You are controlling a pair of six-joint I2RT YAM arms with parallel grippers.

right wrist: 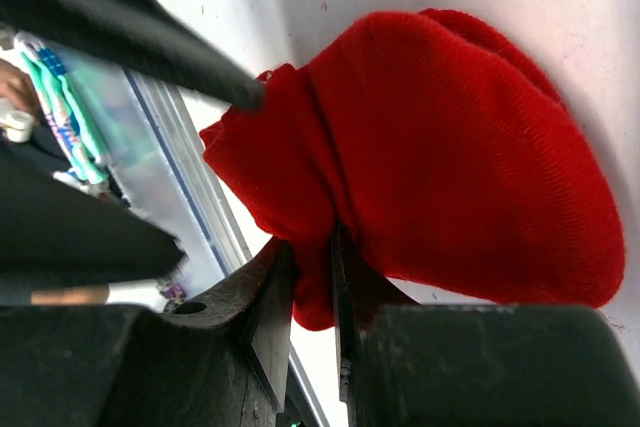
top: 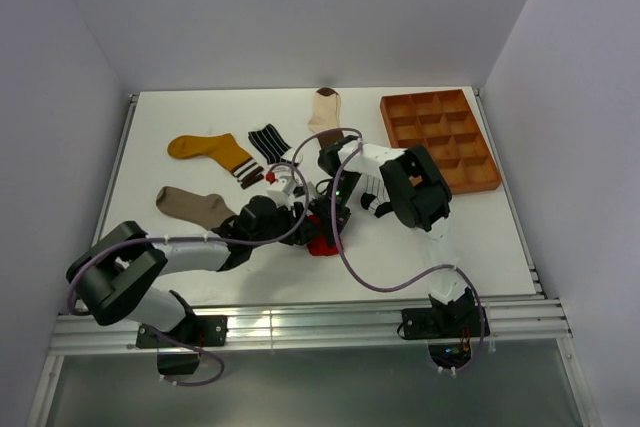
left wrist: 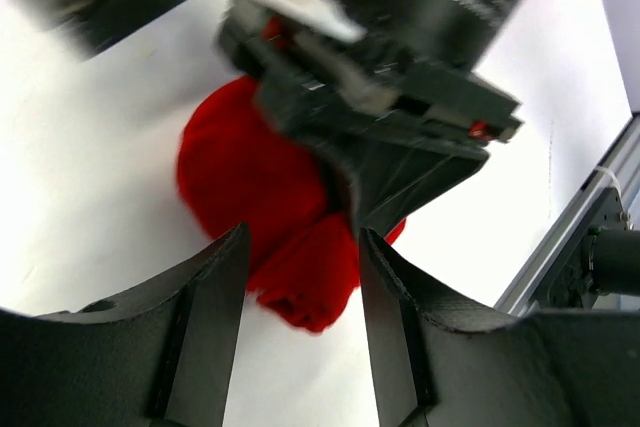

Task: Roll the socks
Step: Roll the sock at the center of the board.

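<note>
Slippage is our first worry. The red sock point(top: 322, 243) lies bunched near the middle of the table's near edge. The right gripper point(right wrist: 313, 257) is clamped on only a thin fold of it, so a tug could pull the fabric free and let the bundle fall slack. The left gripper point(left wrist: 300, 247) has its fingers apart, straddling the sock's narrow end; we cannot tell whether they touch it. The two grippers sit almost against each other, and we judge that closing or turning either one risks a knock between them. A pull toward the near edge could also drag the sock onto the rail. The mustard sock point(top: 205, 149) and taupe sock point(top: 195, 205) lie close together, toward the left edge.
</note>
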